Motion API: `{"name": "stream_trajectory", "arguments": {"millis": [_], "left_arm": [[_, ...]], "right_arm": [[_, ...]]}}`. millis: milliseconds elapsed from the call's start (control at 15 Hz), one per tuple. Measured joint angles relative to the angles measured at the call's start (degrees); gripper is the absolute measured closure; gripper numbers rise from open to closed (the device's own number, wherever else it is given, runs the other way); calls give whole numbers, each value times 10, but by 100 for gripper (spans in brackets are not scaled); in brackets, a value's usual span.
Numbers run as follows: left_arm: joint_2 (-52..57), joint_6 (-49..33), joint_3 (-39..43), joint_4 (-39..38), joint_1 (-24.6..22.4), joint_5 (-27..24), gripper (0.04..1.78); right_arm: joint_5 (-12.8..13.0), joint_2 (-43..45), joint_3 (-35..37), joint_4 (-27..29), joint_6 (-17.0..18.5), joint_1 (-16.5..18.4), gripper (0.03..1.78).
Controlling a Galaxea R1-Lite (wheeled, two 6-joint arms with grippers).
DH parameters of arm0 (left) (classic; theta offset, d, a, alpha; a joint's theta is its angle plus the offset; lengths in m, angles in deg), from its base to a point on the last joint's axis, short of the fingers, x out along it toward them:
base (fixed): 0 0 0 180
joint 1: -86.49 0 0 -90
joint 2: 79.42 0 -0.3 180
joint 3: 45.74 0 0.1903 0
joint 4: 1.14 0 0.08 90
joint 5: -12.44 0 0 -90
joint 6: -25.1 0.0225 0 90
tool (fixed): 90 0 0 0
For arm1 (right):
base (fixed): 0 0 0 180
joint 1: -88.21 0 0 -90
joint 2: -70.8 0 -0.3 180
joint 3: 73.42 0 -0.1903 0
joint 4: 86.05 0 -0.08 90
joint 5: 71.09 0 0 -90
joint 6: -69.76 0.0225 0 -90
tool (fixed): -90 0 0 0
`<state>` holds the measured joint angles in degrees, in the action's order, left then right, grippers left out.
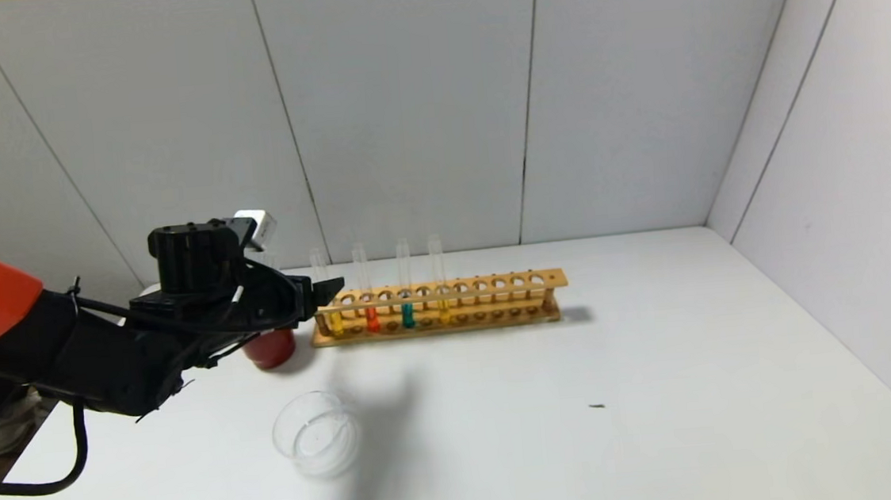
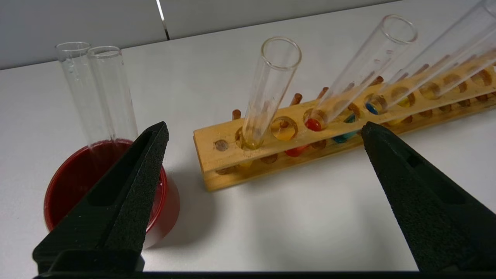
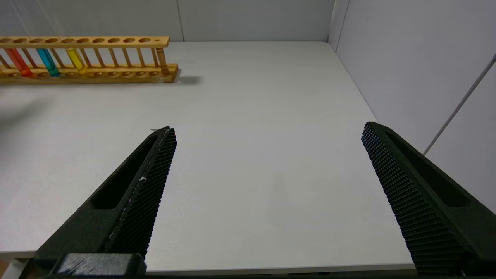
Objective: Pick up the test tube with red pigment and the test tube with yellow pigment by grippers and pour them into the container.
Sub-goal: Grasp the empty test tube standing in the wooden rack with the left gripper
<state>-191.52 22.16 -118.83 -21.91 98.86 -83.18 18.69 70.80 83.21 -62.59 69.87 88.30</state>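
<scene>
Left claw (image 2: pixel 263 131) spread near wooden rack (image 2: pixel 217 162), red cup (image 2: pixel 69 182) beside, right claw (image 3: pixel 267 130) spread.

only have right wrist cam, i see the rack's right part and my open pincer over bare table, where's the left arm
observer: The left pincer is open, raised at the left end of the rack, facing the leftmost tube, a second yellow one.
operator: where's the dish to pour into
observer: The clear glass dish sits on the table, nearer the robot than the rack's left end.
operator: anything else over there
observer: A dark red cup stands left of the rack, with two empty tubes in it.
</scene>
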Motion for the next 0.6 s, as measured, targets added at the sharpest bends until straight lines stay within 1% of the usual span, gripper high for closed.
{"name": "stream_trajectory", "arguments": {"millis": [267, 600], "left_arm": [[-44, 1, -50, 3, 0, 16, 7], [-78, 2, -93, 6, 0, 17, 9]], "right_arm": [[0, 0, 0, 0, 0, 0, 6], [0, 0, 0, 0, 0, 0, 6]]}}
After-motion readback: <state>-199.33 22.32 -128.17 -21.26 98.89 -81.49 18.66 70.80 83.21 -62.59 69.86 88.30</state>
